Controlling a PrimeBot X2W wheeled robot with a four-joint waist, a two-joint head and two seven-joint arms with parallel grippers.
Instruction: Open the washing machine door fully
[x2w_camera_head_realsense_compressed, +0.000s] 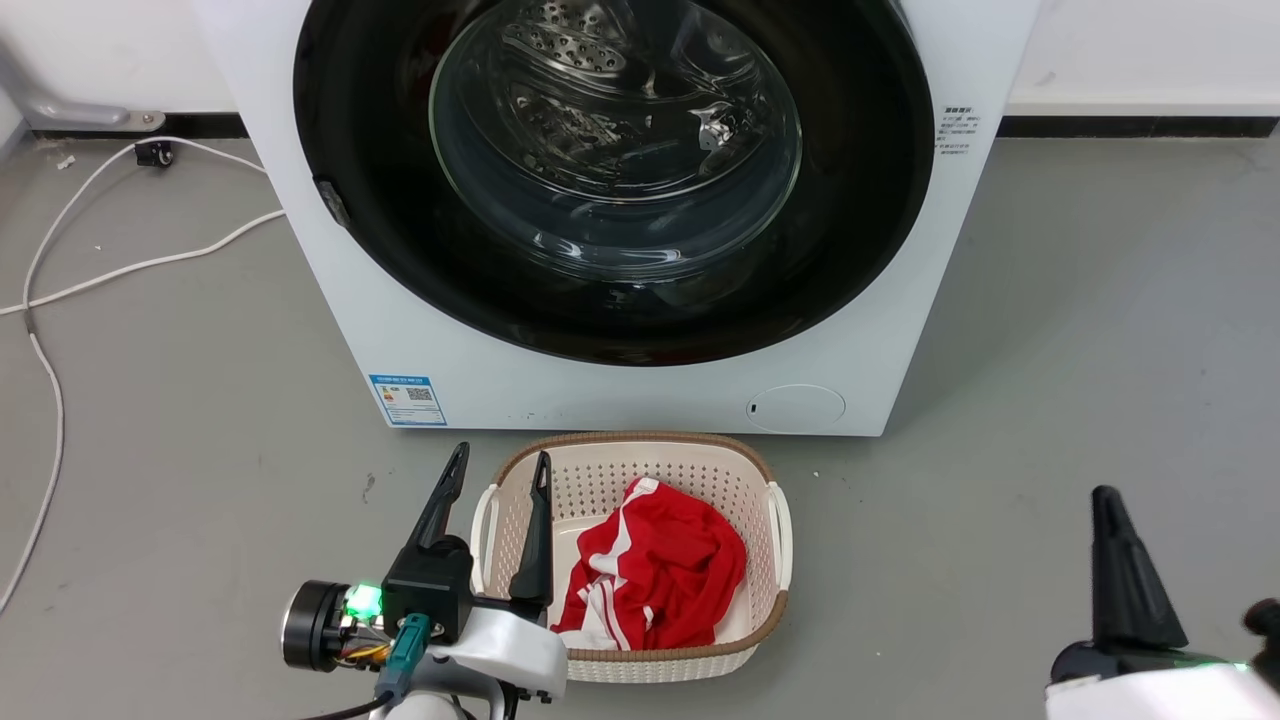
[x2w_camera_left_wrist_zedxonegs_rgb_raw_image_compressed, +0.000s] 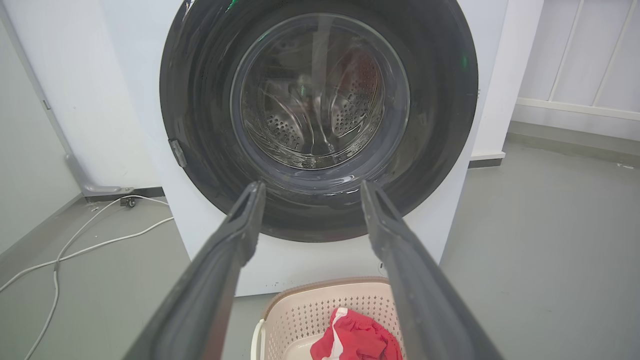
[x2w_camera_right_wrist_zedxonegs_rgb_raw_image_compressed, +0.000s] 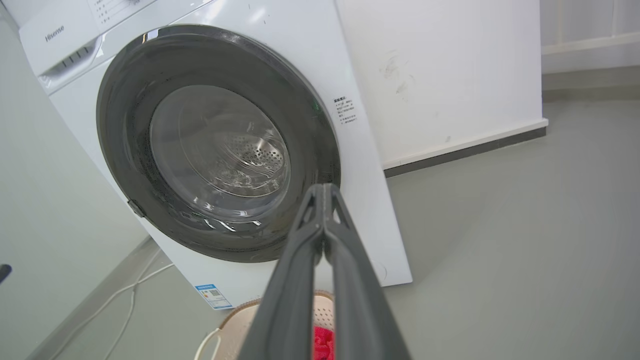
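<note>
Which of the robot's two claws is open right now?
The left gripper: its two fingers stand wide apart, pointing at the door. The right gripper has its fingers pressed together at the tips.

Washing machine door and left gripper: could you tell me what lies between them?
Grey floor and the machine's white front panel, seen in the head view.

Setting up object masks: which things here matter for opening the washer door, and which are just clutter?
Job:
washing machine door, shut
left gripper, open
right gripper, shut

Lying about:
basket
red garment inside it
white cable on the floor
round white flap
</note>
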